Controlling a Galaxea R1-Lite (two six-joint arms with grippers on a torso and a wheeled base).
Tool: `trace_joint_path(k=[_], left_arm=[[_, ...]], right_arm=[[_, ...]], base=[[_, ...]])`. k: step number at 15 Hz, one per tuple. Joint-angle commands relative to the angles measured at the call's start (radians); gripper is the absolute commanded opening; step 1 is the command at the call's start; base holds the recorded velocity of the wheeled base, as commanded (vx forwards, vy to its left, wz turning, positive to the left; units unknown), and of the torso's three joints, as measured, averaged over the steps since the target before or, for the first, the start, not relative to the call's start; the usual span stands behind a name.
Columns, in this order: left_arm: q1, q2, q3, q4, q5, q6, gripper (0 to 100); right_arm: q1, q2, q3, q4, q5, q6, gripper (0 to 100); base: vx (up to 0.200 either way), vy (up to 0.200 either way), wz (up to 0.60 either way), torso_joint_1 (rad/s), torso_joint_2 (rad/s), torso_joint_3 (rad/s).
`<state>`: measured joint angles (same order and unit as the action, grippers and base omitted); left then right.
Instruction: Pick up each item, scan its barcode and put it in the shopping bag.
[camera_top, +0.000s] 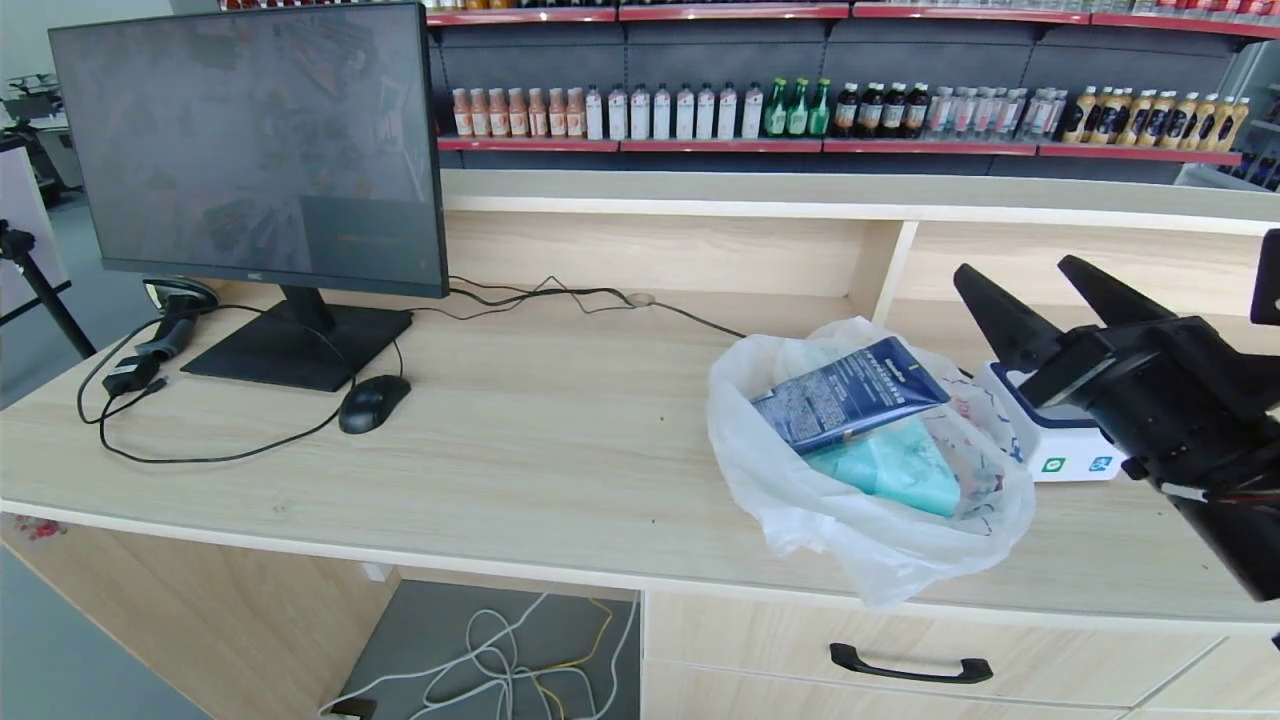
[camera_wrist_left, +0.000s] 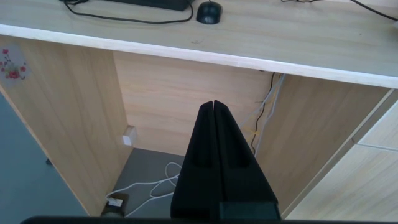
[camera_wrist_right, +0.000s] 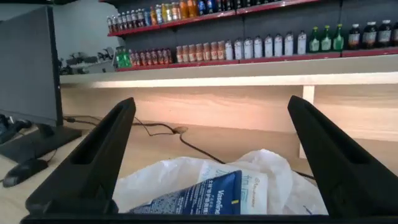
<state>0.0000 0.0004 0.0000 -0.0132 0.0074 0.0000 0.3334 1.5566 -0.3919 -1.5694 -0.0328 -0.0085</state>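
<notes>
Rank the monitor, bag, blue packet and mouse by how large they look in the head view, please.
1. monitor
2. bag
3. blue packet
4. mouse
The bag sits nearer the camera than the monitor, yet it looks smaller.

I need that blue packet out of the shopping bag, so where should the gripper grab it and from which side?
Probably its raised far-right end, from above: the blue packet lies tilted atop the teal pack, that end clear of the shopping bag, nearest the open right gripper.
</notes>
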Motion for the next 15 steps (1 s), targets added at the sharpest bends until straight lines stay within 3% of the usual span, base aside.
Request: trace_joint_path(k=[1,4,6,7,9,10,15], left_arm=[[0.000,0.001,0.000,-0.001,0.000,0.000,0],[0.000,0.001,0.000,-0.001,0.000,0.000,0],[0.000,0.001,0.000,-0.001,0.000,-0.002,0],[0.000,0.001,0.000,-0.001,0.000,0.000,0],[0.000,0.001,0.000,-0.001,0.000,-0.002,0],[0.000,0.001,0.000,-0.001,0.000,-0.002,0],[0.000,0.001,0.000,-0.001,0.000,0.000,0]], right_arm=[[0.003,-0.102,0.110,-0.001,0.007,-0.087,100],[0.036,-0.247,0.367,-0.001,0.099,-0.191,100],[0.102,-0.313,0.392,0.048,0.117,-0.188,100],[0.159,-0.349,0.392,0.141,0.116,-0.186,100],[0.291,-0.474,0.392,0.416,0.116,-0.189,100],[0.375,-0.601,0.392,0.667,0.111,-0.192,100],[0.384,-1.141,0.386,1.394,0.113,-0.306,100]], base=[[0.000,0.000,0.00,0.000,0.00,0.000],[0.000,0.000,0.00,0.000,0.00,0.000],[0.000,0.000,0.00,0.000,0.00,0.000],[0.000,0.000,0.00,0.000,0.00,0.000],[0.000,0.000,0.00,0.000,0.00,0.000],[0.000,0.000,0.00,0.000,0.00,0.000],[0.000,0.000,0.00,0.000,0.00,0.000]])
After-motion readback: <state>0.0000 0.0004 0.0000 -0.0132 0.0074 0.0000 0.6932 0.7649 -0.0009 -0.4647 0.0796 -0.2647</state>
